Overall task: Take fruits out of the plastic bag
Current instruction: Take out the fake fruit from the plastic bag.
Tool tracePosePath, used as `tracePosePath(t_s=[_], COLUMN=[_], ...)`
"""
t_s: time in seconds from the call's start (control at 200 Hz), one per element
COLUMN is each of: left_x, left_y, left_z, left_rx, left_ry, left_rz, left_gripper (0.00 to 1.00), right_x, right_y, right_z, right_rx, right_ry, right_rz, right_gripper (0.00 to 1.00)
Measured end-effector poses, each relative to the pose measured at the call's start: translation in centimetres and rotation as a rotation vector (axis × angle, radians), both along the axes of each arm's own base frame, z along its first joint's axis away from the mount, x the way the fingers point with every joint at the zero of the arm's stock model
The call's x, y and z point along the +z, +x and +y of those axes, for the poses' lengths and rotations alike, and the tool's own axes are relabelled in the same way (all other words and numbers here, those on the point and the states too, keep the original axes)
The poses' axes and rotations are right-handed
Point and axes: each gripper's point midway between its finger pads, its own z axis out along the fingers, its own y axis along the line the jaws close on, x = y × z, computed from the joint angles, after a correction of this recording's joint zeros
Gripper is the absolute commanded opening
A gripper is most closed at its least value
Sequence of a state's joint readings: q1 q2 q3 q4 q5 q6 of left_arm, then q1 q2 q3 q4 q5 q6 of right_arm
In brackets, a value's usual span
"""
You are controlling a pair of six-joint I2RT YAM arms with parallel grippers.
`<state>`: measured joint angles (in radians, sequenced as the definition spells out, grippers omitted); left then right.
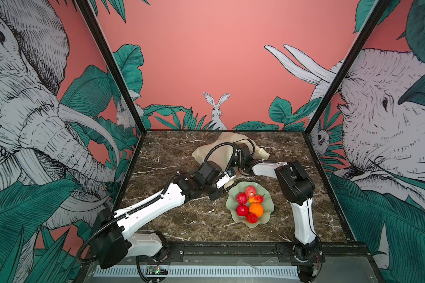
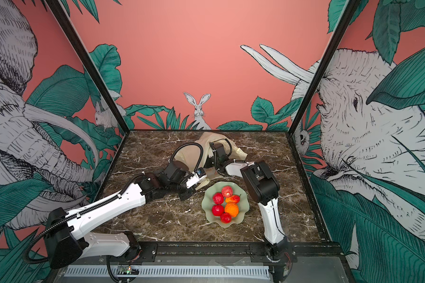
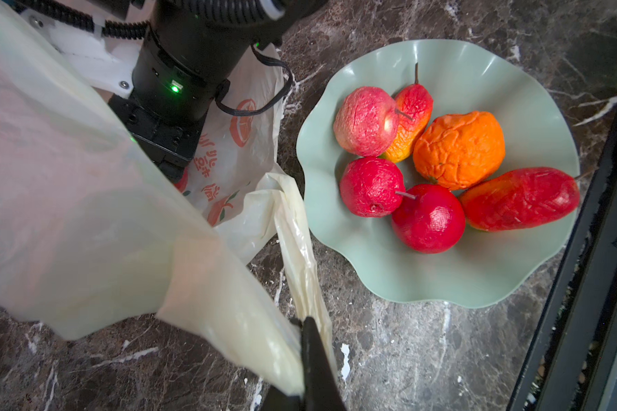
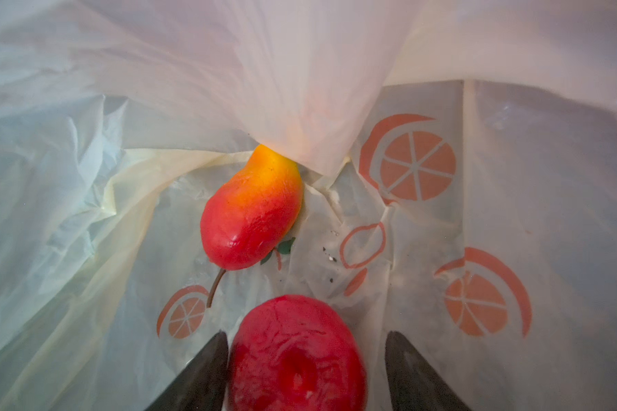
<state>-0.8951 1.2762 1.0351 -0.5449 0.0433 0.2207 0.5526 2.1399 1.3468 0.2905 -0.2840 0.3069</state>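
Six fruits [image 3: 458, 154] sit heaped in the pale green dish [image 3: 442, 284] on the bench [image 3: 389, 356], so most of the job looks done. Two more are left inside the plastic bag [image 3: 68, 195]. One is a red round fruit [image 4: 296, 359]. Deeper in, a red-yellow fruit [image 4: 253, 217] shaped like a pear lies on its side, its narrow end tucked under a fold of film.

The step in hand appears to be the grab of the red round fruit. The right pincer [image 4: 305, 336] is inside the bag, spread around that fruit, with one finger against its side and the other just clear of it, so it has no firm hold yet. The left pincer [image 3: 305, 356] is pressed together on the bag's rim by a twisted handle strip, holding the mouth up.

The bag is thin, crinkly and see-through, cream-yellow with flat orange-slice prints. It lies crumpled on the bench behind the dish, its near edge just beside the dish.
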Motion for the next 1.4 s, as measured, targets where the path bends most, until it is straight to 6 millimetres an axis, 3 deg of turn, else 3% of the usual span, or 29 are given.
tracePosePath(t_s=[0.32,0.6,0.905,1.01,1.26,1.401], left_x=[-0.5,-0.5,-0.4,-0.1,-0.6,-0.5], left_y=[-0.2,-0.1,0.0,0.3,2.7,3.7], left_z=[0.6,0.7,1.0,1.2,2.8,3.5], left_rx=[0.015,0.022,0.036,0.052,0.193,0.271], left_ry=[0.003,0.000,-0.001,-0.004,-0.001,-0.008], left_rz=[0.003,-0.008,-0.024,-0.041,-0.096,-0.117], left_gripper=[0.00,0.00,0.00,0.00,0.00,0.00], right_x=[0.0,-0.7,-0.6,1.1,9.3,10.5], right_y=[-0.4,-0.6,-1.3,-2.4,-6.2,-8.8], right_z=[0.9,1.0,0.8,0.4,-0.7,-1.6], right_rx=[0.030,0.046,0.049,0.055,0.107,0.144], right_ry=[-0.006,-0.023,-0.013,0.006,0.100,0.103], right_rz=[0.021,0.044,0.059,0.063,-0.006,0.030], right_gripper=[0.74,0.52,0.41,0.41,0.42,0.43])
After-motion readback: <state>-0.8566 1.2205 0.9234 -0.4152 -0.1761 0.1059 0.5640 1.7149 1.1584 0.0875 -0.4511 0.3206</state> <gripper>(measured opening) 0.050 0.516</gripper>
